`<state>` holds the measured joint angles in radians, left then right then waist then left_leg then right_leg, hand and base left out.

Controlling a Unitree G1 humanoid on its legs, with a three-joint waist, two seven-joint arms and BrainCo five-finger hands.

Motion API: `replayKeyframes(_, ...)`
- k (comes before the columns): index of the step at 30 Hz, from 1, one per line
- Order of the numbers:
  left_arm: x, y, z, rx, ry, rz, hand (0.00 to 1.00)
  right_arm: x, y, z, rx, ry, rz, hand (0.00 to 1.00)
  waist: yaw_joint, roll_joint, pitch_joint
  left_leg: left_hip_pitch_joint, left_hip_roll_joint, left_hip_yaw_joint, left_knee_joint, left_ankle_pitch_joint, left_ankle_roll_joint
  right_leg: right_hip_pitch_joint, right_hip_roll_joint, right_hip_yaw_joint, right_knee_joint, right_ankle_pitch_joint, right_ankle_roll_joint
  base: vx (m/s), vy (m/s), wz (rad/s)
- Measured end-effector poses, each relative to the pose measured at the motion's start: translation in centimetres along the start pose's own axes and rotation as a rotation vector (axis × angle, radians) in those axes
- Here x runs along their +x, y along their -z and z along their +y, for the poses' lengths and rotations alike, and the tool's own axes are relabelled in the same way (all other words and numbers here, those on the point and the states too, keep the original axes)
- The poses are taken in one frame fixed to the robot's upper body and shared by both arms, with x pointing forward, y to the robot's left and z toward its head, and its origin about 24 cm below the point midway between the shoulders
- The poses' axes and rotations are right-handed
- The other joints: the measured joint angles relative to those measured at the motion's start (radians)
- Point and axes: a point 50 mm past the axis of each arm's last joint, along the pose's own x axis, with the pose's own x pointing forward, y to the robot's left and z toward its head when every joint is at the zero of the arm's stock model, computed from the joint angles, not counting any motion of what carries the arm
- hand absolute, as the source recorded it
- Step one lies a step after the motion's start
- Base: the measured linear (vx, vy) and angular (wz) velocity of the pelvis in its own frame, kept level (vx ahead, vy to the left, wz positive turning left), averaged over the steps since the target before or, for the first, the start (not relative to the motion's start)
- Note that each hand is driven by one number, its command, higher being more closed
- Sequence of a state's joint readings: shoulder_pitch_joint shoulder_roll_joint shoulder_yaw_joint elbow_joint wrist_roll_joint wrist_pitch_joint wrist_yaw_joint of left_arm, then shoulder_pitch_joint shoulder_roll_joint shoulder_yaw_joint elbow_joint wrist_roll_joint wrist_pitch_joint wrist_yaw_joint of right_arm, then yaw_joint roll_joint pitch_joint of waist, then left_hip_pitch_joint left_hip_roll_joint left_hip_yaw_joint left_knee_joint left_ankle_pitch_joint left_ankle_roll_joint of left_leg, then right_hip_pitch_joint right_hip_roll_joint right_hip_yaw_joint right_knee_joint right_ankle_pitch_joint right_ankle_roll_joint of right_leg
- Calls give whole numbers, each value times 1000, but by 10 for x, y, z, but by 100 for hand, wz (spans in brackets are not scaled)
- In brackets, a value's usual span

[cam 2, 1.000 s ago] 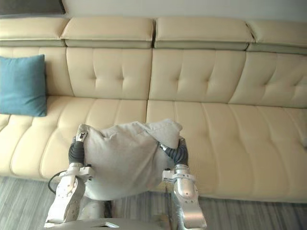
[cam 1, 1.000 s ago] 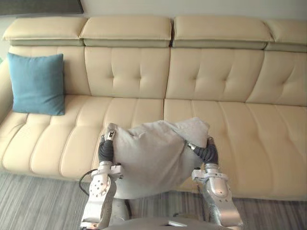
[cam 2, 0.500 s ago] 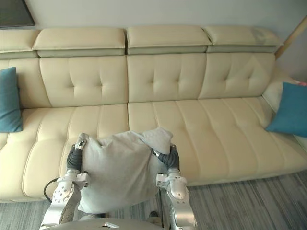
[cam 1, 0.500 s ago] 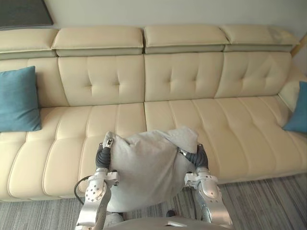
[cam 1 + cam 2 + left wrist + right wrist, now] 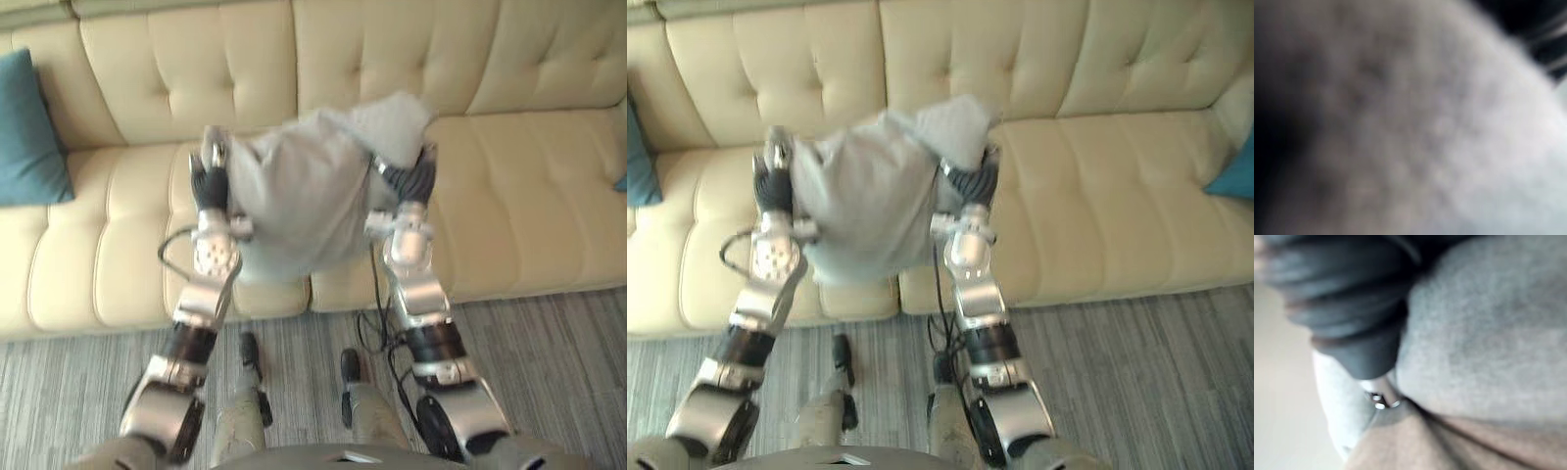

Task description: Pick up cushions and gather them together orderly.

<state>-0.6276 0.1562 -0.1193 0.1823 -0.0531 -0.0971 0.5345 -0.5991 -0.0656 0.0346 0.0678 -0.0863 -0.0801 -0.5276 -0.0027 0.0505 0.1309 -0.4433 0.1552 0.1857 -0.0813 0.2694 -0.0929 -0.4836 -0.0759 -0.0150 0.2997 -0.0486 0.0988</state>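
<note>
Left eye view: soft grey fabric cushion (image 5: 299, 191) is held up off the seat, gripped at its sides by both hands. It hangs in front of the cream tufted leather sofa (image 5: 509, 186), over the front edge of the seat near the middle seam. Cushion is crumpled, with its upper corner bulging toward the right hand side.

Left hand (image 5: 209, 184) is on the cushion's left side. Its fingers (image 5: 212, 149) point forward, closed on the fabric. Right hand (image 5: 418, 179) is pushed into the cushion's right side, partly sunk in the fabric. That hand is closed on the cushion.

Left wrist view is blurred grey fabric right up against the camera. Right wrist view shows the dark ribbed cover jammed against the same grey fabric, with cream sofa beside it.

A teal square fabric cushion (image 5: 27, 132) leans on the backrest at the sofa's far left, well apart from the grey one. Right eye view has the corner of a second teal cushion (image 5: 1238, 168) on the seat at the far right edge. Grey striped floor (image 5: 549, 333) runs in front of the sofa.
</note>
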Motion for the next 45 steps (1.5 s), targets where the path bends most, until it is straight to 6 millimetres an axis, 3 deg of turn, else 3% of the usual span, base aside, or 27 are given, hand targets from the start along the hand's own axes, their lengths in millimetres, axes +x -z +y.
replayKeyframes(3, 35, -42, -6, 6, -52, -156, 100, 26, -37, 8, 46, 82, -141, 100, 7, 2, 17, -75, -17, 15, 3, -67, -51, -81, -44, -22, 25, -1, -2, -69, -16, 36)
replayKeyframes(4, 44, -53, -8, 4, -65, -190, 100, 33, -47, 7, 60, 112, -176, 100, 6, -1, 32, -95, -34, 18, 34, -49, -16, -98, -62, -24, 28, -1, 1, 0, 33, 33)
replayKeyframes(5, 59, -69, -11, 6, -84, -229, 100, 43, -64, 8, 77, 157, -235, 100, 16, 21, 51, -103, -41, 11, 52, -1, 29, -136, -59, -19, 63, -8, 12, 22, 7, 32)
replayKeyframes(9, 87, -123, -21, 6, -91, -357, 100, 62, -103, 7, 152, 272, -334, 100, 14, 30, 115, -178, -62, 0, 4, 50, 29, -240, -77, -25, 106, -12, 12, 2, 3, 17)
replayKeyframes(15, 98, -149, -27, -19, -101, -388, 100, 77, -125, 9, 168, 352, -339, 100, 13, 30, 155, -272, -64, -20, 5, 91, 1, -343, -86, -46, 167, -37, 2, 11, -29, 15)
replayKeyframes(16, 99, -153, -26, -28, -102, -394, 0, 78, -128, 10, 172, 360, -342, 100, 12, 30, 155, -293, -64, -21, 4, 103, -16, -369, -94, -52, 190, -47, -1, 29, -79, 18)
replayKeyframes(17, 100, -156, -25, -35, -105, -399, 0, 79, -132, 11, 177, 361, -346, 0, 15, 30, 156, -311, -62, -21, 4, 110, -20, -395, -94, -53, 211, -56, -7, 24, -67, 16)
replayKeyframes(21, 103, -166, -22, -59, -114, -419, 0, 85, -143, 6, 187, 406, -364, 0, 21, 28, 163, -364, -59, -18, 4, 134, -32, -463, -94, -58, 254, -68, -18, 11, -92, 6)
replayKeyframes(22, 103, -168, -23, -61, -109, -424, 0, 88, -146, 0, 166, 425, -381, 0, 21, 27, 165, -382, -51, -2, 2, 69, -53, -492, -93, -60, 267, -67, -18, 10, -57, 7)
replayKeyframes(23, 103, -171, -24, -62, -102, -430, 0, 89, -148, -6, 153, 444, -398, 0, 17, 28, 168, -397, -46, 34, -1, 9, -49, -501, -100, -60, 254, -58, -17, 14, -41, 15)
replayKeyframes(24, 104, -173, -25, -61, -94, -433, 0, 91, -149, -9, 146, 456, -408, 0, 15, 25, 172, -405, -43, 63, 2, -36, -82, -502, -109, -65, 229, -42, -17, 31, -17, 30)
replayKeyframes(25, 107, -180, -27, -60, -84, -444, 0, 93, -155, -20, 146, 488, -435, 0, 7, 18, 178, -426, -40, 111, 59, -22, -56, -503, -124, -67, 162, -4, -11, 67, -36, 9)
replayKeyframes(27, 109, -190, -25, -53, -68, -477, 0, 95, -160, -28, 142, 507, -457, 0, 1, 19, 182, -400, -48, 111, 15, 65, 27, -516, -117, -57, 156, 2, -7, 85, -50, 2)
replayKeyframes(29, 110, -197, -25, -39, -49, -499, 0, 99, -163, -38, 144, 534, -464, 0, -3, 17, 184, -405, -49, 106, 5, 71, 33, -514, -121, -68, 145, 5, -4, 37, -13, 10)
replayKeyframes(37, 128, -192, 47, 156, -143, -507, 0, 118, -171, -74, 157, 514, -476, 0, 1, 16, 185, -410, -39, 90, 5, 87, 11, -511, -112, -82, 145, 1, -8, 18, -69, 1)
replayKeyframes(40, 136, -177, 93, 216, -231, -430, 0, 130, -166, -96, 97, 511, -440, 0, -14, 16, 185, -408, -34, 90, 5, 87, 11, -512, -104, -82, 150, 1, -8, -3, -78, -5)
replayKeyframes(42, 136, -169, 113, 228, -266, -393, 0, 135, -165, -105, 67, 501, -428, 0, -18, 16, 185, -403, -33, 90, 5, 87, 11, -511, -102, -80, 155, 1, -9, -6, -87, -4)
replayKeyframes(45, 129, -141, 147, 237, -325, -295, 0, 139, -153, -116, 54, 461, -377, 0, -18, 16, 185, -365, -29, 90, 5, 87, 11, -481, -96, -76, 166, -4, -17, -12, -96, -4)
